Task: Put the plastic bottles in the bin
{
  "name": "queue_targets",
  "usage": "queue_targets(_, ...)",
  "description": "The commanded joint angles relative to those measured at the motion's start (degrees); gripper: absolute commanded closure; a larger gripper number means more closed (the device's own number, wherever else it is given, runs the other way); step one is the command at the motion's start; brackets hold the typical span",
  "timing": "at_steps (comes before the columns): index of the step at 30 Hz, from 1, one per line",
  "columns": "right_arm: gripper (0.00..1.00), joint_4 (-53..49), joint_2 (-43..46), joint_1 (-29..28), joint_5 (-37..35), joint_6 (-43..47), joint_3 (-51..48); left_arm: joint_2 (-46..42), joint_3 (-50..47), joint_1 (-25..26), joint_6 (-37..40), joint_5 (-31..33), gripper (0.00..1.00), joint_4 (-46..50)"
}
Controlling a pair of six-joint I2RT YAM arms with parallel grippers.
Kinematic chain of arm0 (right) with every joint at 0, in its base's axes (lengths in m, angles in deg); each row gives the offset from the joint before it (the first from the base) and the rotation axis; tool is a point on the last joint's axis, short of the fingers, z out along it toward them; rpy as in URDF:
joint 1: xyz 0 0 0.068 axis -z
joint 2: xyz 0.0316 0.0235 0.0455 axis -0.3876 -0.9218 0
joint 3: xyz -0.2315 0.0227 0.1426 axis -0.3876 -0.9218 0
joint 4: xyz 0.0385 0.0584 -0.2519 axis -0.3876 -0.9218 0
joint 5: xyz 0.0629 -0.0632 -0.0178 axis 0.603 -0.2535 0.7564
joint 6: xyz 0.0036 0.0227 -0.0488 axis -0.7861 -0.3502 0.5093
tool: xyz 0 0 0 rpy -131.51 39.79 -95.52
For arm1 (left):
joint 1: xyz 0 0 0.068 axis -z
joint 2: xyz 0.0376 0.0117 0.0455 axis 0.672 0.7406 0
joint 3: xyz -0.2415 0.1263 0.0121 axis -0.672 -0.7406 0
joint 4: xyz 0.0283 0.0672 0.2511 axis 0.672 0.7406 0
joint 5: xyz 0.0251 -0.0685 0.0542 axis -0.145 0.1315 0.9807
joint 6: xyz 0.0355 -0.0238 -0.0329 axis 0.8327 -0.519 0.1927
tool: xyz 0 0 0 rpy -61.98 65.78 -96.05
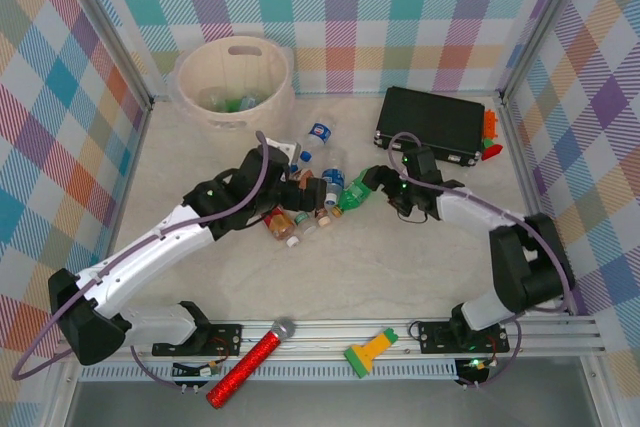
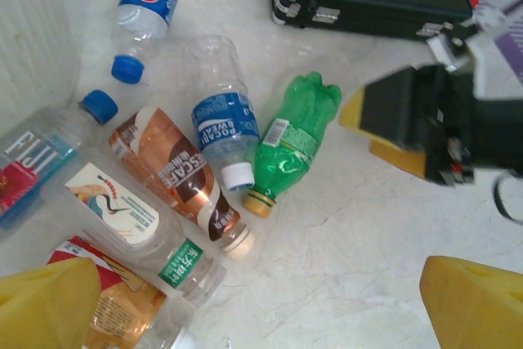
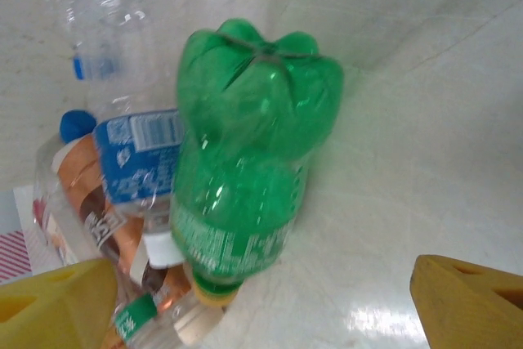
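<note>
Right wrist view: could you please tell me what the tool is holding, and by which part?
Nothing: the right tool stands open, and the green bottle ahead of it lies ungripped.

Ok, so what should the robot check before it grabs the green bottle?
1. Right gripper open: ok.
2. Green bottle lined up between its fingers: ok, seen from the right wrist.
3. Green bottle free of neighbours: not ok, it lies against the blue-labelled bottle.
4. Left gripper out of the way: cannot tell; it hangs open close by, over the pile of bottles.
5. Room in the bin: ok, just a few bottles inside.
</note>
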Motion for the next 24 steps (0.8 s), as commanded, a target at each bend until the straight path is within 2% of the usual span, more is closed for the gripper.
queue_targets(1,0.08,5.2,-4.3,0.7,4.0,-3.5,3.6,-1.6,-1.5,1.2,0.0,2.2,0.00,-1.6)
queue_targets(7,0.08,7.0,-10.9,0.8,4.5,-4.5,7.3,-2.6,-3.3,1.9,-0.6,2.6,0.00,-1.0)
queue_targets(12,0.16,6.2,-16.8,0.9,5.7,-4.7,10.9,-3.6,-4.7,2.0,-0.9,2.8,0.00,-1.3)
queue_targets(15,0.17,6.1,-19.0,1.0,5.7,-4.9,12.0,-3.8,-5.1,2.0,-0.9,3.0,0.00,-0.9)
queue_targets(20,0.32,6.2,-18.8,0.9,5.5,-3.8,11.8,-4.2,-5.0,2.0,-0.8,2.9,0.00,-0.3)
queue_targets(22,0.43,6.5,-17.2,0.9,5.2,-2.9,10.9,-4.2,-5.1,2.0,-0.8,2.8,0.00,-0.5)
queue_targets(24,0.48,6.1,-15.0,0.9,4.7,-1.8,10.2,-4.1,-5.4,2.0,-0.8,2.5,0.00,-0.9)
